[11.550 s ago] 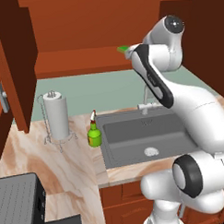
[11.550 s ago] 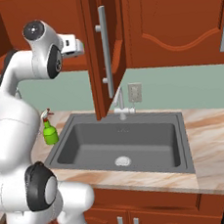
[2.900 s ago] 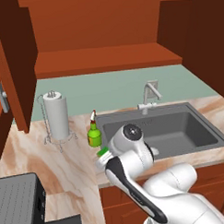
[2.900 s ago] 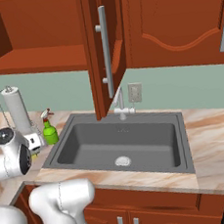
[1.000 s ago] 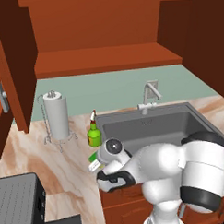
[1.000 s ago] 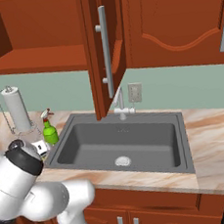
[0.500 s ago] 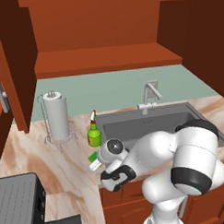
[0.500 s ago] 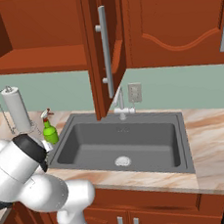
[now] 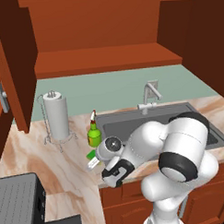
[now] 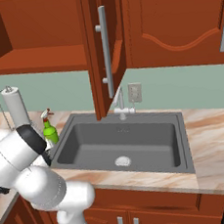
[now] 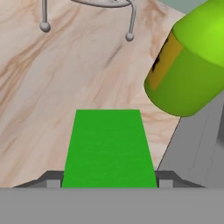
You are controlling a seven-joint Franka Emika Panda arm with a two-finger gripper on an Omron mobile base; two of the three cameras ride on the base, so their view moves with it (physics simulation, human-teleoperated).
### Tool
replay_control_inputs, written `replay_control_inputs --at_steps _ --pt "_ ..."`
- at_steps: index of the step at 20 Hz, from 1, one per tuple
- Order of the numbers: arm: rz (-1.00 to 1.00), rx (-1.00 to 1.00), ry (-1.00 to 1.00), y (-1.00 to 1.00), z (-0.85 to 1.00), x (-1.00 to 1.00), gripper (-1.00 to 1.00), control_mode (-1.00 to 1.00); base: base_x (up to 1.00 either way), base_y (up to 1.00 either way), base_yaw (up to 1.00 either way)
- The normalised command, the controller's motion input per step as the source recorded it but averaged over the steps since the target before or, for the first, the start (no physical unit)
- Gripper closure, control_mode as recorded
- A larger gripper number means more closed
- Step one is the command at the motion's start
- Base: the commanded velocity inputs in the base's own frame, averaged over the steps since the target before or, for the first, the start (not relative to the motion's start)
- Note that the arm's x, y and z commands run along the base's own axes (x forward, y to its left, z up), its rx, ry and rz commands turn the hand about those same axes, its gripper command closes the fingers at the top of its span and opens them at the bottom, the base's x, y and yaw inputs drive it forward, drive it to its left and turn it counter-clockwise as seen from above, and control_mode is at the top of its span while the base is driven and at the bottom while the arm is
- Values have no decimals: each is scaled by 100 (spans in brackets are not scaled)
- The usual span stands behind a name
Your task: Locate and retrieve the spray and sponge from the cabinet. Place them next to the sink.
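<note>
The tool (image 11: pixel 108 177) sits low over the marble-patterned table (image 9: pixel 65 162), its two dark tips standing apart on either side of the sponge (image 11: pixel 108 146); the pictures do not settle whether the tips press on it or merely flank it. The sponge, flat with its bright green top up, lies on the table directly ahead of the tool and between the tips. In the left base view a corner of it (image 9: pixel 91 155) shows just beyond the tool (image 9: pixel 94 163). Ahead of the tool and a little to one side stands the spray (image 11: pixel 192 65), a rounded green bottle that is upright beside the sponge; in the left base view it (image 9: pixel 94 134) rises just beyond the tool with its trigger nozzle on top, and it (image 10: pixel 49 131) shows in the right base view too. Next to the spray lies the sink (image 9: pixel 128 127), a dark grey basin set into the table with a grey faucet (image 9: pixel 150 96) at its back edge. Farther from the tool, past the spray, a paper towel roll (image 9: pixel 56 116) stands on a wire stand (image 11: pixel 87 8) on the table. Above, against the pale green wall (image 9: pixel 108 93), hangs the cabinet (image 9: pixel 102 59) of reddish-brown wood, its door (image 10: pixel 104 51) swung out over the sink.
</note>
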Motion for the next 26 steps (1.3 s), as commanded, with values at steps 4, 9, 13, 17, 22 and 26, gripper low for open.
replay_control_inputs --at_steps 4,9,13,17,22,26 --pt "0 1 1 0 -15 2 -100 -100 0 0 0" --pt "0 1 4 0 -15 0 -100 -100 0 0 0" --pt "0 0 3 0 -1 0 -100 -100 0 0 0" --pt "-4 0 8 -4 23 0 -100 -100 0 0 0" --pt "-8 0 11 0 46 -1 -100 -100 0 0 0" --pt "-11 0 7 0 61 0 -100 -100 0 0 0"
